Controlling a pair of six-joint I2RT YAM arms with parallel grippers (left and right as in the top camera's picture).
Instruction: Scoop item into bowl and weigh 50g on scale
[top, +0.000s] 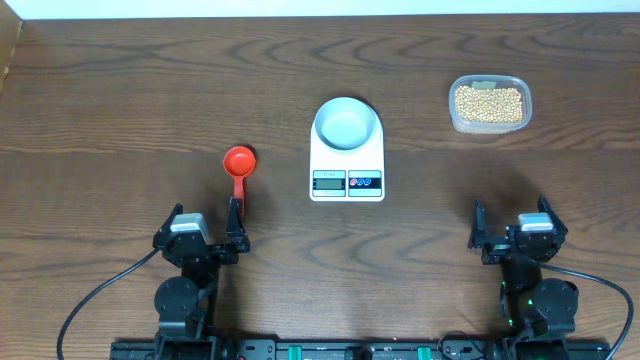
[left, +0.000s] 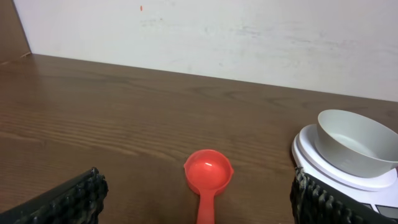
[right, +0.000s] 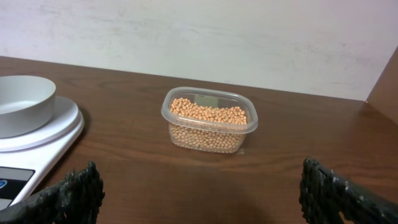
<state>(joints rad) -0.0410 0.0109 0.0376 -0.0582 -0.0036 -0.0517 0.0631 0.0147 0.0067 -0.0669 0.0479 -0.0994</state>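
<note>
Overhead: shows a dark, wood-grained table (top: 100, 100) with a flat white rectangular scale (top: 346, 182) at centre, carrying a small round bowl (top: 346, 125), white outside, pale grey-blue and bare within. Shows the small round tan beans (top: 488, 102) far right in a clear, round-cornered plastic tub (top: 455, 118), well apart from the scale. Places a glossy red plastic scoop (top: 239, 160) left of the scale, handle pointing toward the left gripper (top: 200, 225). Shows ribbed black fingers on left and right gripper (top: 512, 225) alike, spread wide, grasping nothing.

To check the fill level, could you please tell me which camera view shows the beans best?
Right wrist: the beans lie close and unobstructed, their level visible through the clear container. Overhead shows only their small top surface; left wrist shows none.
</note>
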